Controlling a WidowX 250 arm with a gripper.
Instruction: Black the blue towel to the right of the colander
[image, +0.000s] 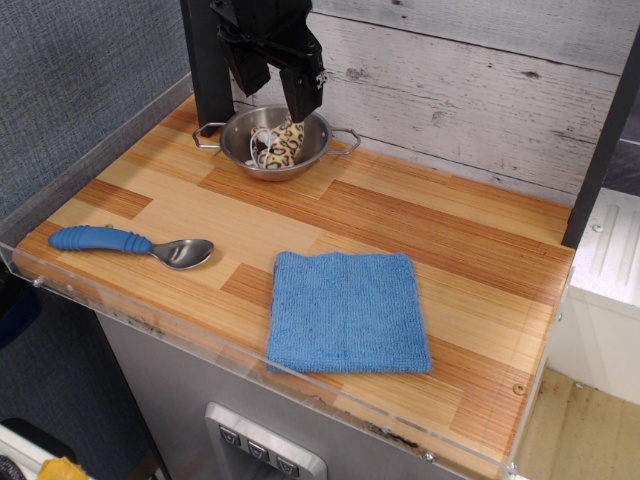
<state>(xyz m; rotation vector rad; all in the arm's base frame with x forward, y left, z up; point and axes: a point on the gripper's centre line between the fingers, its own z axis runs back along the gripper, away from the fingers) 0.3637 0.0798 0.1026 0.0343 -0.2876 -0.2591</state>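
Note:
The blue towel (346, 311) lies flat near the front edge of the wooden table, right of centre. The colander (276, 143) is a small shiny steel bowl with two wire loop handles at the back left, holding a spotted beige item (280, 146). My black gripper (275, 75) hangs at the back, just above the colander, far from the towel. Its fingers (300, 92) point down with a gap between them, and they hold nothing.
A steel spoon with a blue handle (128, 243) lies at the front left. A clear acrylic rim (300, 385) runs along the table's front and right edges. A black post (210, 60) stands behind the colander. A grey plank wall is at the back.

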